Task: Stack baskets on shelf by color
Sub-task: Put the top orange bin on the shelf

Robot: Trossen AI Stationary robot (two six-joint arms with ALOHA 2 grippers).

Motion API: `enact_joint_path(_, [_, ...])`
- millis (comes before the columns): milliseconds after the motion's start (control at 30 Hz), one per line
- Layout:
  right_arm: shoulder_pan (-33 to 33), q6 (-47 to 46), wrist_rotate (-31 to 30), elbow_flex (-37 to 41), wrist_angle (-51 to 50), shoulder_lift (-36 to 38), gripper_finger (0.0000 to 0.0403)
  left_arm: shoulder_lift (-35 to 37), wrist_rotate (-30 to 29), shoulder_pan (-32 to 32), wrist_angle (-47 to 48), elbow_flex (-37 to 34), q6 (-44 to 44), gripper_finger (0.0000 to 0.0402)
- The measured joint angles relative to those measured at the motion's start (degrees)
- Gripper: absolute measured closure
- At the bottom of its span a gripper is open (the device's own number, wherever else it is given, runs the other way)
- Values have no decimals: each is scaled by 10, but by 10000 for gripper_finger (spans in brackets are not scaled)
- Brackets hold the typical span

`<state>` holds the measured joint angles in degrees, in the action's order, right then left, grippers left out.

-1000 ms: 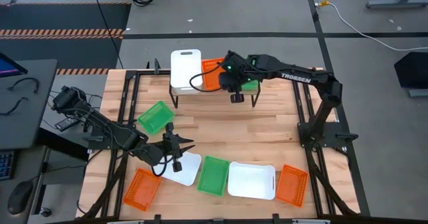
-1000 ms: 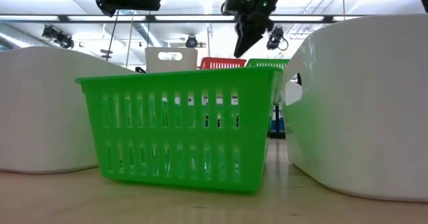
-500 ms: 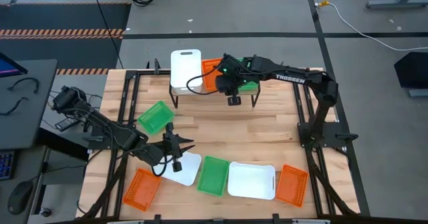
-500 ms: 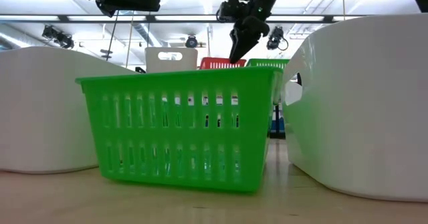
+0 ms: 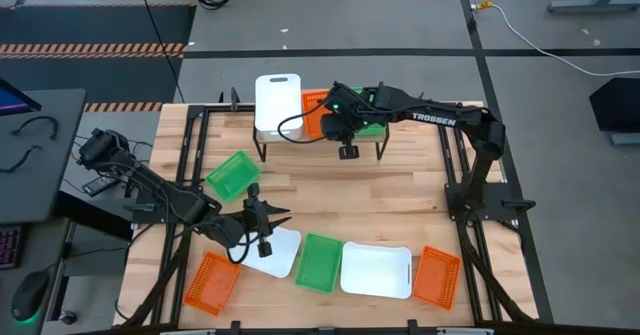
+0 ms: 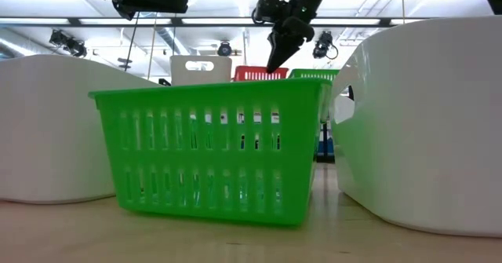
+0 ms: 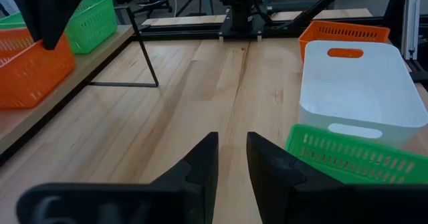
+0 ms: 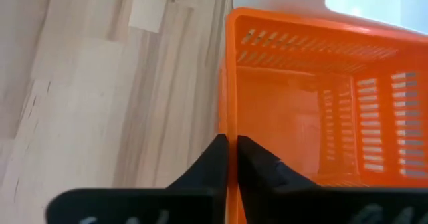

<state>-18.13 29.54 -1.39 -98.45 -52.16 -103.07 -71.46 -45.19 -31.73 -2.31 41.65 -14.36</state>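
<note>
From above, the shelf (image 5: 318, 125) stands at the far middle of the counter (image 5: 330, 190), carrying a white basket (image 5: 277, 100) at its left end, an orange basket (image 5: 317, 114) beside it and a green basket (image 5: 374, 125) largely hidden under the right arm. Only the right wrist view shows what the right gripper (image 8: 229, 147) is doing: its two dark fingers (image 8: 212, 158) are nearly together, pinched on the thin wall of the orange basket (image 8: 314, 110), one finger inside and one outside, so it is clenched on that rim. The basket's long axis runs away from the gripper along the shelf's depth, its open side up. The low view sets the same gripper (image 6: 281, 47) coming down onto the orange basket (image 6: 261, 74) behind a green basket (image 6: 212, 145) that fills the foreground, with white baskets (image 6: 423, 122) on either side. The left gripper (image 5: 262, 220) hangs over the near left of the counter, above a white basket (image 5: 272, 252); the left wrist view shows its fingers (image 7: 204, 167) parted by a narrow gap with nothing between them, over bare wood. Along the near edge lie an orange basket, a white basket, a green basket (image 5: 320, 263), another white basket (image 5: 376, 270) and another orange basket (image 5: 437, 276), long axes mostly pointing front to back; one more green basket (image 5: 233, 175) lies tilted at the left.
</note>
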Motion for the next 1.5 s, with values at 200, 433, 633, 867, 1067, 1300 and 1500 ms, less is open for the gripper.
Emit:
enact_joint_path(200, [0,-19,0,0,7,0,383,0,0,0,0,0,0,315])
enact_joint_path(433, [2,-43,0,0,11,0,382,0,0,0,0,0,0,316])
enact_joint_path(633, [2,-69,1,0,11,0,382,0,0,0,0,0,0,314])
enact_joint_path(867, [2,-89,0,0,11,0,381,0,0,0,0,0,0,317])
enact_joint_path(1067, [2,-89,0,0,11,0,379,0,0,0,0,0,0,312])
enact_joint_path(1300, [2,-101,1,0,16,0,338,0,0,0,0,0,0,318])
enact_joint_path(1500, [2,-112,1,0,17,0,301,0,0,0,0,0,0,312])
